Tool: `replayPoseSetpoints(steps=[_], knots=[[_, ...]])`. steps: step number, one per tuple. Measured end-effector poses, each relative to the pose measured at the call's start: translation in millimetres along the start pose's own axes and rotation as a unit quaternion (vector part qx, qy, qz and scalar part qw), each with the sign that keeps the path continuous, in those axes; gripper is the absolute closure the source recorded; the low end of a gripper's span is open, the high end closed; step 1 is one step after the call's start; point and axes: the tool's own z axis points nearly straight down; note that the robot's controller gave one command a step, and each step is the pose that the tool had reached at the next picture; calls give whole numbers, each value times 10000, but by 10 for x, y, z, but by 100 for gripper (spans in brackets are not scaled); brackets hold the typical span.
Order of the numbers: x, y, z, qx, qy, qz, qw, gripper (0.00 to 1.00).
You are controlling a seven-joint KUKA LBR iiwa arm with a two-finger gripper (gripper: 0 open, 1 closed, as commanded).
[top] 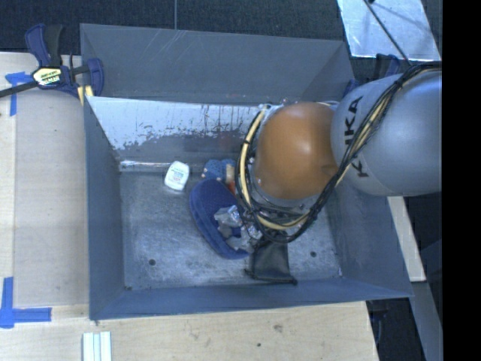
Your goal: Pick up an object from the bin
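Observation:
My gripper (pixel 239 225) is low in the middle of the bin, under the arm's orange cover, right on top of a dark blue rounded soft thing (pixel 204 209). Whether it touches or holds that blue thing I cannot tell. A black flat piece (pixel 271 264) lies just below the gripper, by the bin's front wall. A small blue and orange thing (pixel 217 170) sits just behind the blue one, partly hidden by the arm.
A small white rounded case (pixel 176 176) lies near the back wall, left of the gripper. The arm and its cables cover the bin's right half. Bare floor shows in the bin's left part.

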Motion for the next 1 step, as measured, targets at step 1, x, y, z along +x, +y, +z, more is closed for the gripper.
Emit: replayPoseSetpoints(steps=[1], knots=[[-69,12,-1534,28,-33,-90,9999,100]])
